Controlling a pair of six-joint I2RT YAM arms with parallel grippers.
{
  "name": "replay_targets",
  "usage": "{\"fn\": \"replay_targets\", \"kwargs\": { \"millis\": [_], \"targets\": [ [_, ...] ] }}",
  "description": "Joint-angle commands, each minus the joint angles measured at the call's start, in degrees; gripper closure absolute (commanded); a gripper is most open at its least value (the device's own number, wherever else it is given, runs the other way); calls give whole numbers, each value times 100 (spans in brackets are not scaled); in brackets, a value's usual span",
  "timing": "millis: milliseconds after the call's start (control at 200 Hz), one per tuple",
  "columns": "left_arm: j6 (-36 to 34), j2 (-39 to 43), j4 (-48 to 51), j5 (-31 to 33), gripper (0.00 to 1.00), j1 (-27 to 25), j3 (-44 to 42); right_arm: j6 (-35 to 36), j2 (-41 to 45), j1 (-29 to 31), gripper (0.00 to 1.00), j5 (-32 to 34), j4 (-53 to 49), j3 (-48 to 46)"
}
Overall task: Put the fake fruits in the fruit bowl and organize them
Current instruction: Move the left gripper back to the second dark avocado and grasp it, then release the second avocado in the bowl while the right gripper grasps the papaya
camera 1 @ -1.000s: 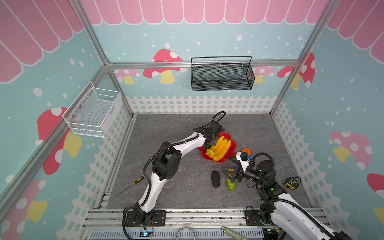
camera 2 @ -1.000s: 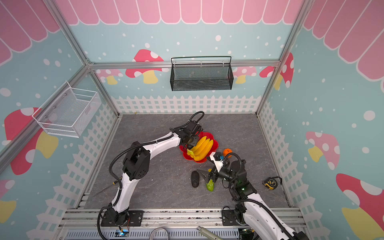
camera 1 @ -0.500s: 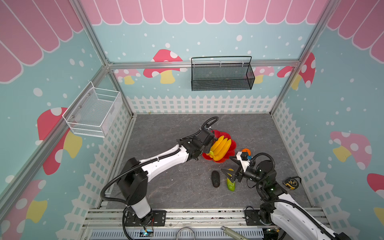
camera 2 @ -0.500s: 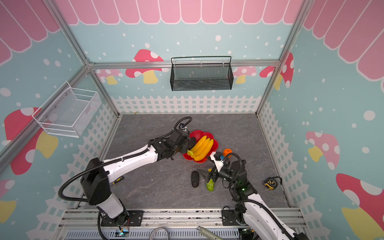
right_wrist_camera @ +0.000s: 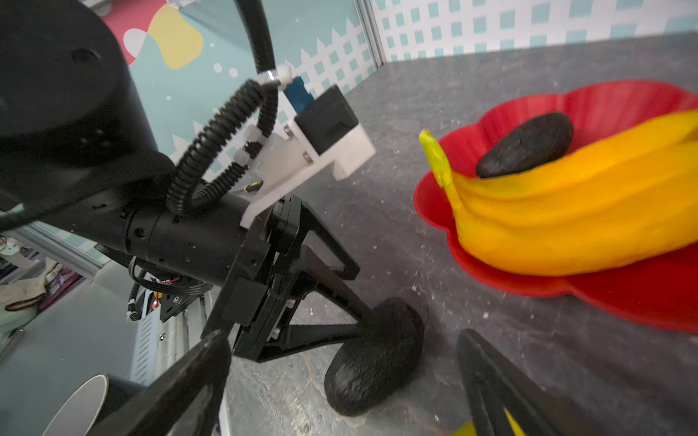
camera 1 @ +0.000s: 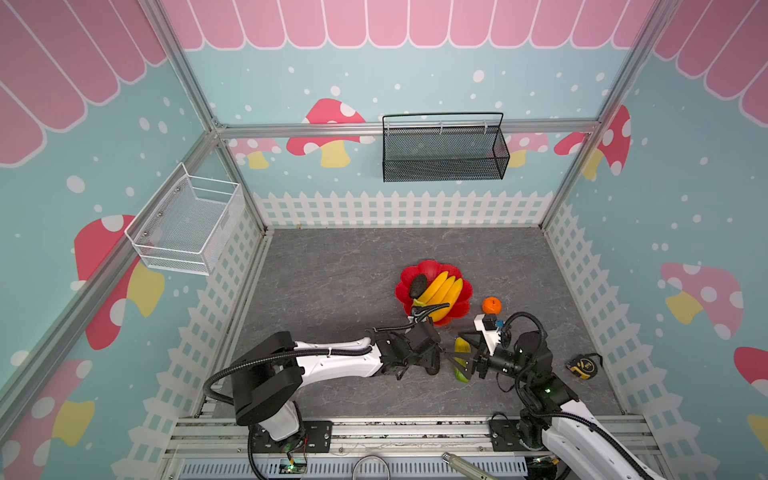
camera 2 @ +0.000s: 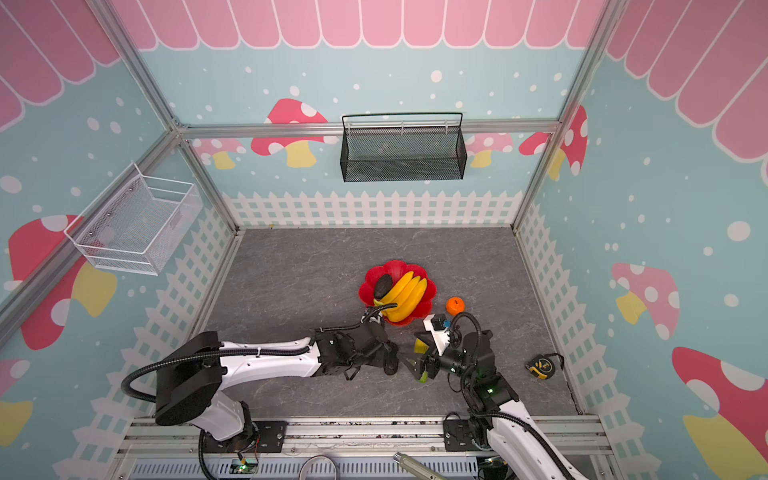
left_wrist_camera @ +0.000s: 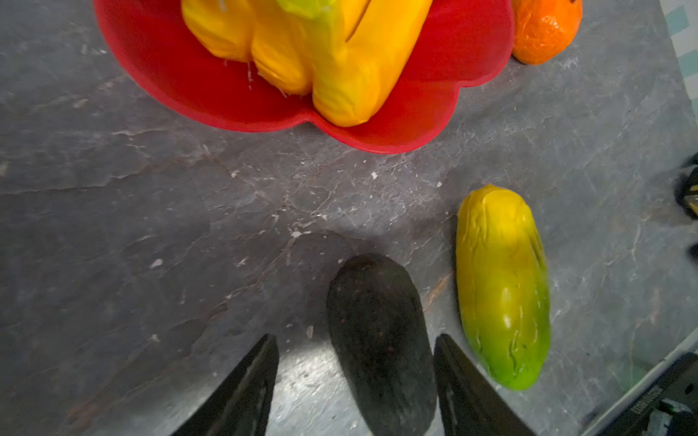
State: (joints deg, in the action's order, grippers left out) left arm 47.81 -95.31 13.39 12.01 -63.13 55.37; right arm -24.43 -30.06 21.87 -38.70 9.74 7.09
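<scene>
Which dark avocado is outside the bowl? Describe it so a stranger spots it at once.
Start at the red flower-shaped bowl on the grey table and come toward the robot's side. There, on the bare surface, the dark avocado lies between the open fingers of the left gripper, black and bumpy beside the smooth yellow-green fruit.

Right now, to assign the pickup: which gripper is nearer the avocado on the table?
Left. The left gripper straddles the avocado; the right gripper hovers beside it over the yellow-green fruit.
</scene>
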Motion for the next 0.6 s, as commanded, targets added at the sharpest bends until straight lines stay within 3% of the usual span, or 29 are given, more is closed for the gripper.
{"fn": "replay_targets", "kwargs": {
  "millis": [0,335,595],
  "targets": [
    [475,-214,-319,-75,34,-23,251,-366,467,44,3,-30,-397,-84],
    [422,-687,147,55,35,-158,528,-518,948,45,2,-6,-521,-224],
    [617,-554,192,236,52,-199,324,-515,889,43,2,29,-510,-226]
  ]
}}
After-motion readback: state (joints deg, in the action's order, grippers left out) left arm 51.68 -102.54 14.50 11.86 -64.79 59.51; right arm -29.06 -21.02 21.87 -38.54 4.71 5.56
